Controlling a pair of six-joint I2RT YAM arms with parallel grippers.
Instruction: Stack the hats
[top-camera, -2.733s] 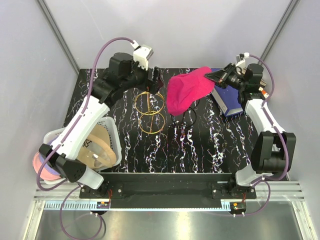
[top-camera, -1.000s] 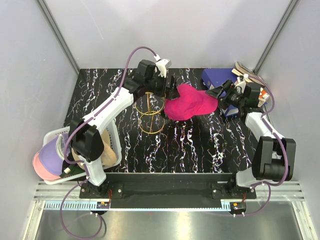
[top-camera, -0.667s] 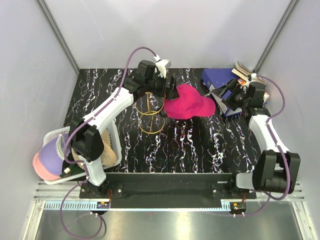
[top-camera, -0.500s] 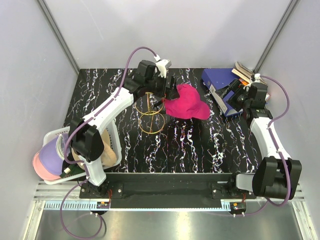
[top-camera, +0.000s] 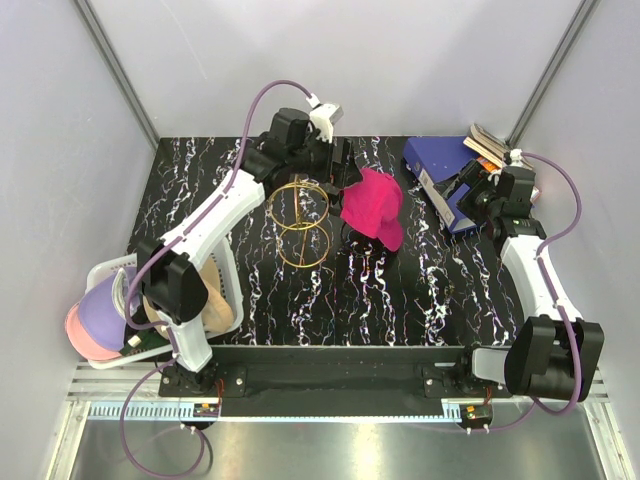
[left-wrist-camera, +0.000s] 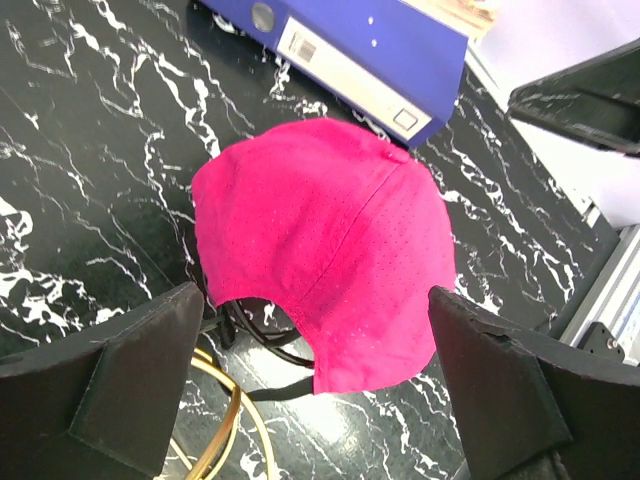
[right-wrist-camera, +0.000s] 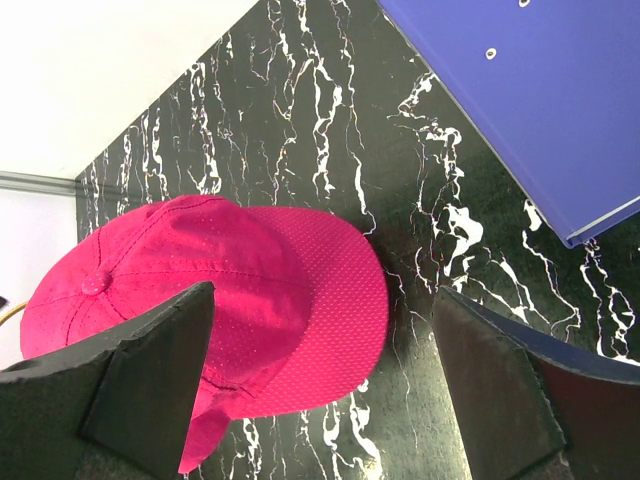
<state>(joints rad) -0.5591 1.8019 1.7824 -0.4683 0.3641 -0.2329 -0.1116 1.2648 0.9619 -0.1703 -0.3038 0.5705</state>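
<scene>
Far L of the gold rings (top-camera: 298, 222), toward the front, is a white basket (top-camera: 228, 262) w/ a tan hat (top-camera: 195, 292) in it. Even further L of the rings, a purple hat (top-camera: 105, 308) lies on top of a light pink hat (top-camera: 74, 335). A bit of dark green hat (top-camera: 147, 343) peeks out by them.

The L arm goes up past the rings. The L claw (top-camera: 347, 167) is just R of the rings & a bit behind them. Its fingers (left-wrist-camera: 140, 380) are spread wide & it holds nothing.

The magenta hat (top-camera: 372, 205) is just R of the rings, right next to the L claw. It sits on a black wire frame (left-wrist-camera: 250, 335), not flat on the black marble table (top-camera: 420, 290). Its brim is on the side away from the rings.

Well R of the rings & toward the back lies a blue folder (top-camera: 438, 162). The R claw (top-camera: 470, 190) is by the folder, well R of the rings & apart from the magenta hat. Its fingers (right-wrist-camera: 140, 390) are spread wide too, w/ nothing in them.
</scene>
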